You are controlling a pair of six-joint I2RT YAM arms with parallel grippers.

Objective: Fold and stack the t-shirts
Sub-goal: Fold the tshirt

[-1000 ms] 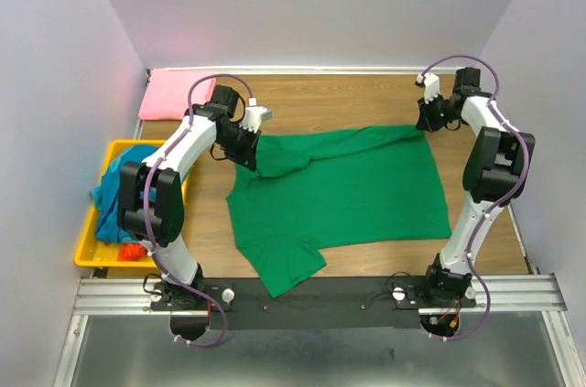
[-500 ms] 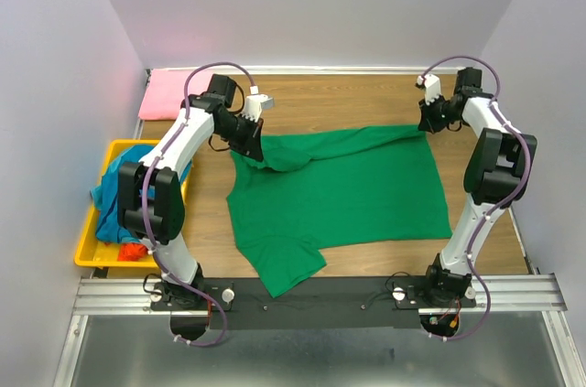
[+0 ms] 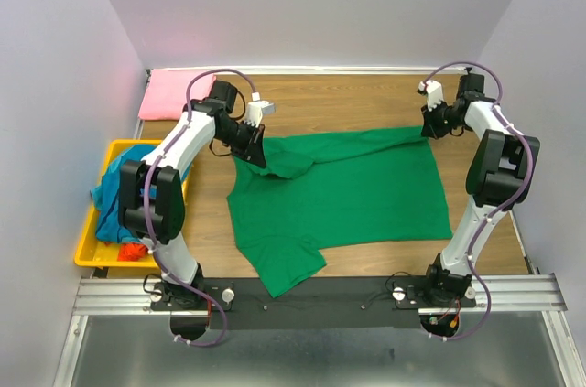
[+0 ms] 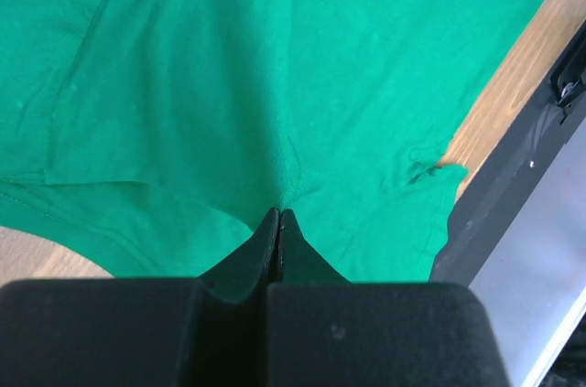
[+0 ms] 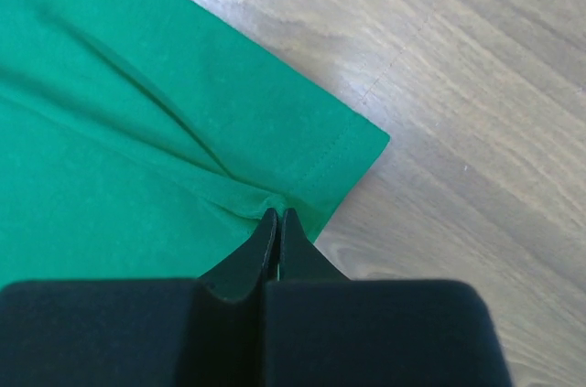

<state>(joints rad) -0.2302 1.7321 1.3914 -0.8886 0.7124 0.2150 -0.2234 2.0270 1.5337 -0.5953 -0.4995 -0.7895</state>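
A bright green t-shirt (image 3: 339,195) lies spread over the middle of the wooden table. My left gripper (image 3: 261,156) is shut on its far left sleeve area, cloth bunched at the fingertips in the left wrist view (image 4: 280,213). At the shirt's far right corner my right gripper (image 3: 427,127) is shut on the hem, the pinched cloth (image 5: 284,199) wrinkling toward the tips. A folded pink t-shirt (image 3: 176,94) rests at the far left corner. A teal-blue t-shirt (image 3: 117,188) and a bit of orange-red cloth (image 3: 134,250) lie in the bin.
A yellow plastic bin (image 3: 90,242) stands at the left edge of the table. A black rail (image 3: 348,291) with the arm bases runs along the near edge. White walls close in the left, back and right sides.
The left gripper has shifted a little back and to the right with the sleeve cloth. The right gripper has barely moved.
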